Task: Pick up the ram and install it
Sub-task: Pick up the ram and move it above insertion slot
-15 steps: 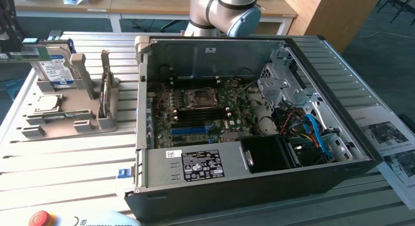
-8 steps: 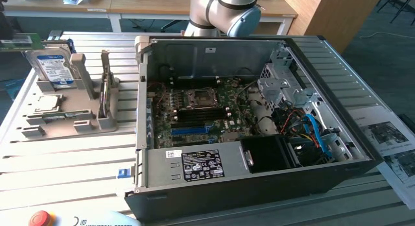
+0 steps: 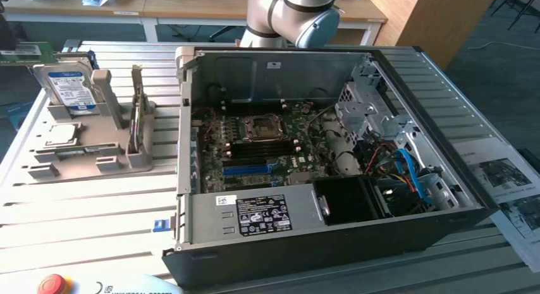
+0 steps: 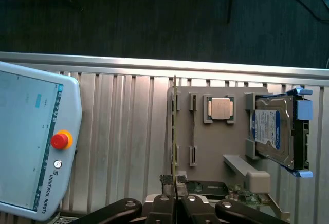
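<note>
The ram (image 4: 175,126) is held edge-on in my gripper, up off the grey fixture (image 4: 205,142), so it reads as a thin line in the wrist view. In the exterior view the ram (image 3: 136,110) is at the upper left edge, in my gripper. My gripper (image 4: 176,207) hangs high above the table, with the ram in it. Its fingers (image 4: 162,206) are drawn together with only a slit between them and hold the ram. The motherboard (image 3: 262,145) lies exposed inside the case.
The fixture holds a silver hard drive with a blue-white label (image 3: 71,88) and a square processor (image 3: 61,134). A teach pendant with a red button (image 4: 36,142) lies on the slatted metal table (image 3: 85,218). Papers (image 3: 506,180) lie at the exterior view's right.
</note>
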Tool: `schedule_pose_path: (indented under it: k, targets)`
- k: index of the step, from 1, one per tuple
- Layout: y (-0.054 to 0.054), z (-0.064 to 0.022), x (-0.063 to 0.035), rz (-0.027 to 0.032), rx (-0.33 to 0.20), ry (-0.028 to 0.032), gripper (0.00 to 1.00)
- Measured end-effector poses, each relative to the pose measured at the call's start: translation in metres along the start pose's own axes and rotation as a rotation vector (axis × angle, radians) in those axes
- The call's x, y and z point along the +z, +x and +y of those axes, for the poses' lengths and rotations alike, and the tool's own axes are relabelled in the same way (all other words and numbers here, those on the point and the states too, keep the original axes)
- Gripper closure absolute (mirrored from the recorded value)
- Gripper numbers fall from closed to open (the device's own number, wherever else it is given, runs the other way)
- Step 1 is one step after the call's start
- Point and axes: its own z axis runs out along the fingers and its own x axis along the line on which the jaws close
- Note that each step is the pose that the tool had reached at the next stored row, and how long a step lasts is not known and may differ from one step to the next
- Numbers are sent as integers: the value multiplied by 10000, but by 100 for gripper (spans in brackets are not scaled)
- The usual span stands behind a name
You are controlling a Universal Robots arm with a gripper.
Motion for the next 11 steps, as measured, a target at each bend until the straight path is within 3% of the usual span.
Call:
schedule_pose_path:
  k: [4,11]
  targets:
    - [1,-35,-2,-1,0,-21,88]
    - [7,-189,-7,-4,-5,-124,88]
